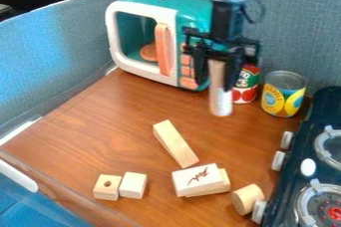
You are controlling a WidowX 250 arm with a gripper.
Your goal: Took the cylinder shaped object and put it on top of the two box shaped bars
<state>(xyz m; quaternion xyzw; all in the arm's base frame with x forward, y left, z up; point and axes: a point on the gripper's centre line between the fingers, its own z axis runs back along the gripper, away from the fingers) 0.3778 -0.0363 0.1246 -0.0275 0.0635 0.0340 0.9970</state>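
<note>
The black gripper [217,77] hangs at the upper right of centre, in front of the toy microwave and cans. It is shut on a long, pale cylinder [220,99], held upright with its lower part below the fingertips. Whether the cylinder's bottom touches the table, I cannot tell. Toward the front, a white box-shaped bar [198,176] with a dark mark lies on top of a wooden bar [224,185]. A longer wooden bar [175,144] lies flat just behind them, at a slant.
A teal and white toy microwave [142,42] stands at the back, with two cans [283,95] right of it. Two small blocks [132,185] sit at front left. A short, thick wooden cylinder [248,198] lies by the stove [293,144] at right.
</note>
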